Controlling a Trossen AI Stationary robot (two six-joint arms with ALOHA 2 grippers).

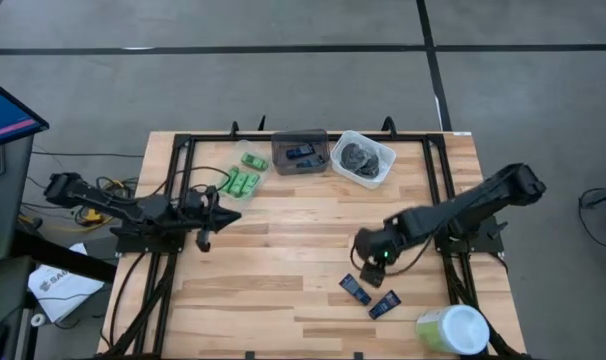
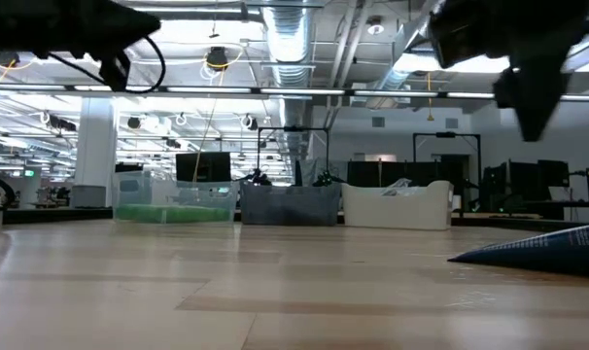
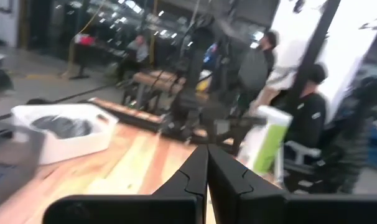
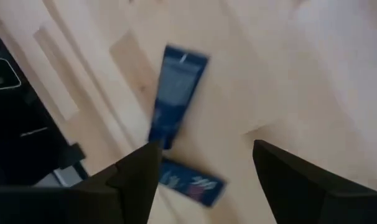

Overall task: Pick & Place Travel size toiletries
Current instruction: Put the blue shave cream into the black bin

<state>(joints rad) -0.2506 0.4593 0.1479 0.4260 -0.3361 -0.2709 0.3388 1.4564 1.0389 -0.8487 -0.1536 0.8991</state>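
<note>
Nearest the low camera, a dark blue sachet [image 2: 542, 250] is seen lying flat on the wooden table [image 1: 283, 270], tapering to a point toward the table's middle. From above, two dark blue sachets [image 1: 355, 290] [image 1: 385, 304] are found near the table's front edge on the right side, just apart from each other, their long axes slanted in opposite diagonals. The right gripper [image 1: 366, 258] is held just above and behind them with its fingers spread wide and nothing between them; in its wrist view one sachet [image 4: 176, 93] is seen lengthwise ahead and the other [image 4: 188, 182] crosswise between the fingers. Along the back edge, a dark tub [image 1: 300, 153] is seen to hold blue sachets, and the white tub [image 1: 363, 159] beside it holds dark grey lumps. Green bottles [image 1: 245, 182] are grouped left of the dark tub; a clear tub surrounds them. A pale green-and-white cylinder [image 1: 451, 330] stands at the front right corner. The left gripper [image 1: 223, 217] is held over the left side, fingers pressed together, empty.
</note>
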